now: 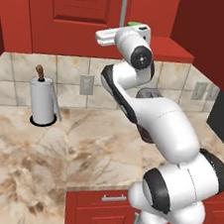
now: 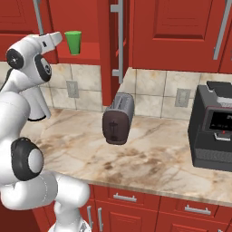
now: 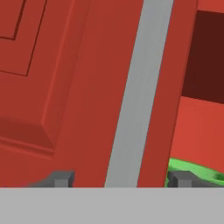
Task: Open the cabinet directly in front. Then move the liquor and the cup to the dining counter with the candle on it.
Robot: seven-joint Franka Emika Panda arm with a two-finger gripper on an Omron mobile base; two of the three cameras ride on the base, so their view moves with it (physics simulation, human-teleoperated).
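- Left base view: the arm is folded up high, wrist raised to the cabinet point(image 1: 72, 14), the hand point(image 1: 101, 36) pointing left along the bottom edge of the door. The handle point(image 1: 124, 8) hangs just above it. A sliver of green, the cup point(image 1: 137, 25), peeks over the wrist. Down on the table point(image 1: 28, 158), the paper-towel roll point(image 1: 43, 100) stands near the back wall, well apart from the action.
- Right base view: the right door stands swung out, edge-on, with its bar handle point(image 2: 118, 36) facing us. The cup point(image 2: 73, 42) sits upright on the cabinet shelf point(image 2: 88, 56), near its front edge, just beside the hand point(image 2: 56, 37). Toaster point(image 2: 118, 118) and coffee machine point(image 2: 213, 131) sit on the table below.
- Hand view: fingertips point(image 3: 61, 178) spread wide with nothing between them, straddling the silver handle point(image 3: 135, 96); the cup's rim point(image 3: 197, 170) shows at the lower right.
- My read: the cup looks light, rigid and smooth, so it could slip or tip; take it around its tapered wall, mid-height, squeezing gently.
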